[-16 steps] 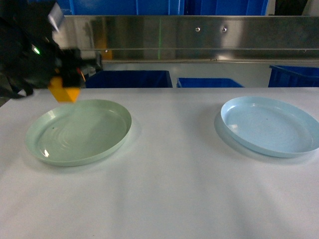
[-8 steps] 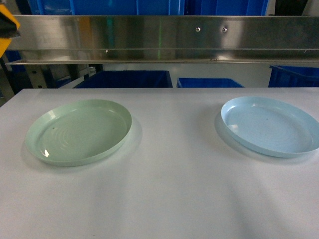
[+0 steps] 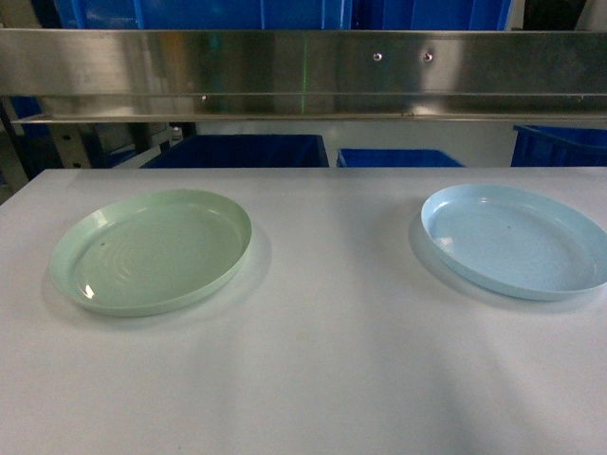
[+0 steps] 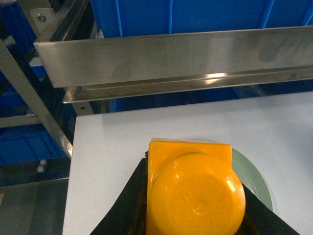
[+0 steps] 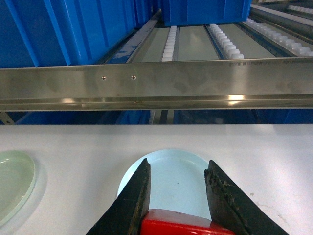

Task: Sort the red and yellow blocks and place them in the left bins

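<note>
Left end effector (image 4: 195, 215) clamps the yellow block (image 4: 193, 191), stud up, above the green plate (image 4: 254, 178) and bench (image 3: 322, 379), ready for carrying to a bin. Right end effector (image 5: 177, 205) grips the red block (image 5: 178, 223) over the blue plate (image 5: 176, 178).

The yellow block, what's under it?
Under the yellow block, gripped by the left gripper, lies part of the green plate on the white table. The block covers the plate's remainder.
</note>
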